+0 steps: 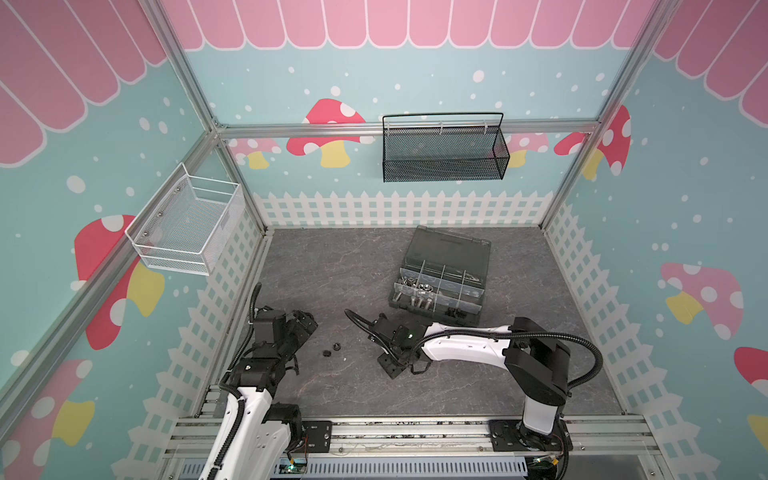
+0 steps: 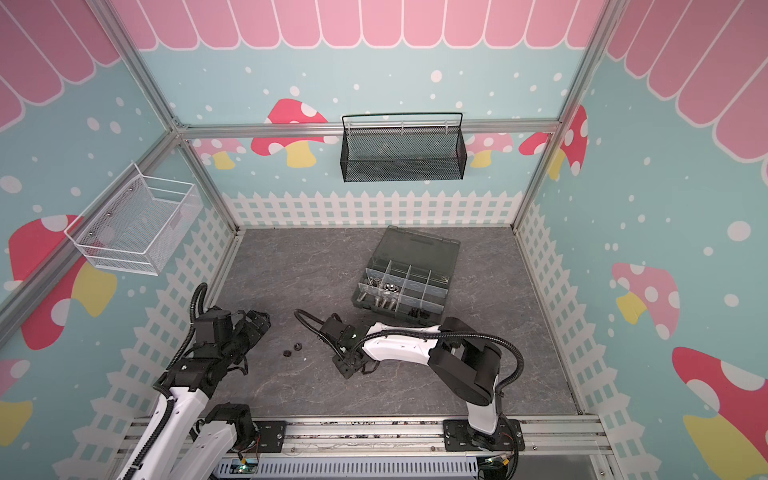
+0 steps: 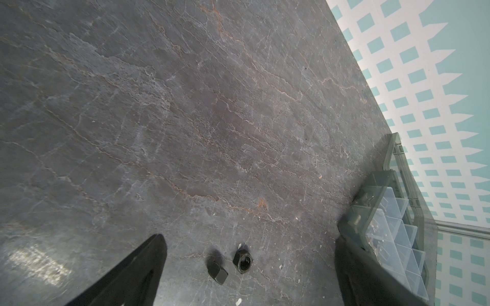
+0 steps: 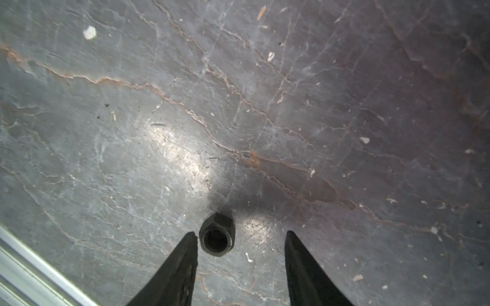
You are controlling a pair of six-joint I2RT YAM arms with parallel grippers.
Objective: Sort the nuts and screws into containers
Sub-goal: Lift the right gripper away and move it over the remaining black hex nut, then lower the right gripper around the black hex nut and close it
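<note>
Grey slate-look surface floors a booth with mushroom wallpaper. In both top views an open box sits at one o'clock from the centre, with silver screws in its near compartments. Two black nuts lie loose at seven o'clock from it. The left gripper hovers at ten o'clock of them, and the right gripper is low at three o'clock.

Left wrist view: the left gripper is spread wide and empty. The two nuts lie side by side between its fingers.

Right wrist view: the right gripper is partly open, straddling a third nut. It rests on the surface just beside one finger, apart from the other, and is not gripped. It looks small, hard and smooth, so probably light and quick to roll or slip. Pinching two opposite flats seems safest.
</note>
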